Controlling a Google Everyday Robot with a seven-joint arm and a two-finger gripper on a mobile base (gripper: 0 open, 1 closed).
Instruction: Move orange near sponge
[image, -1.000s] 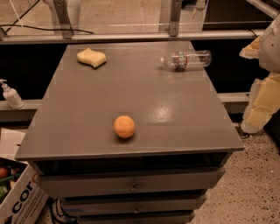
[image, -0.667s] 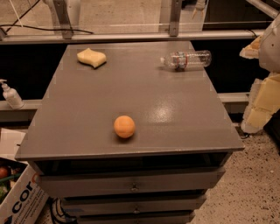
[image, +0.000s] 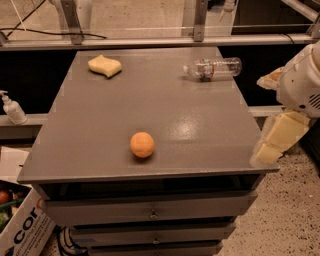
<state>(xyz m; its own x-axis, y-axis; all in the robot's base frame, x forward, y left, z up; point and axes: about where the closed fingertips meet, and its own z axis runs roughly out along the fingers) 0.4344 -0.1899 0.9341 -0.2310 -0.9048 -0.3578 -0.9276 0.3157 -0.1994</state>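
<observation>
Small round smooth orange (image: 142, 144) sat on the grey drawer-cabinet surface (image: 200, 125), the pale yellow wavy sponge (image: 104, 66) well behind-left of it, the hand (image: 263, 118) well right, spread and empty; likely risk: a glancing pinch rolling it off the nearby front edge.

- My gripper (image: 272, 112) hung beside the table's (image: 100, 150) right edge.
- Bare top lay between orange (image: 142, 144) and sponge (image: 104, 66).
- The bottle (image: 212, 68) lay at the far-right corner, off that path.
</observation>
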